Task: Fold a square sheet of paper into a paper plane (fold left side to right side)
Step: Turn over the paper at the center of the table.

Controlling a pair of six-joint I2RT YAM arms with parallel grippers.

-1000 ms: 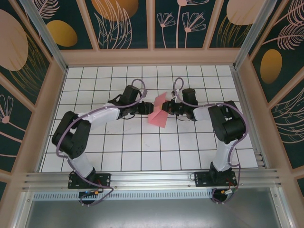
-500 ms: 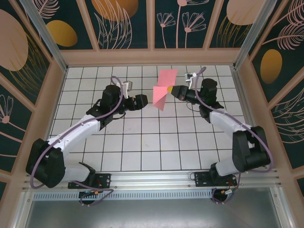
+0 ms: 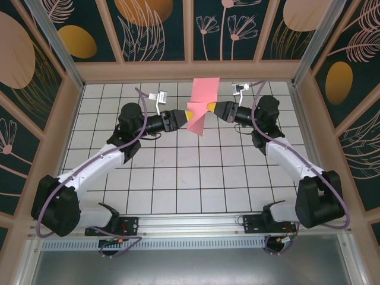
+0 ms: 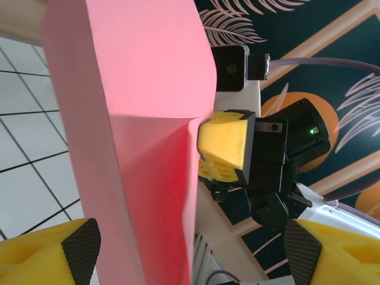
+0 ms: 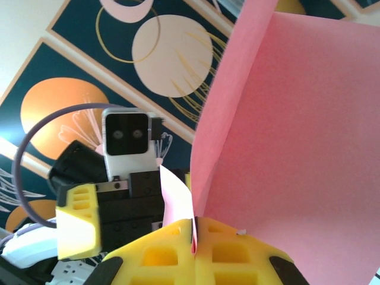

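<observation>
Clear of the bench at upper centre of the top view, the light, limp, crease-prone square sheet of paper is pinched at one edge by the right tool, with the left tool spread around its free side, probably the best second hold.

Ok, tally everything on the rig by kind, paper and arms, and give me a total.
Pink paper sheet: 1
Robot arms: 2 (left arm, right arm)
Total: 3
</observation>
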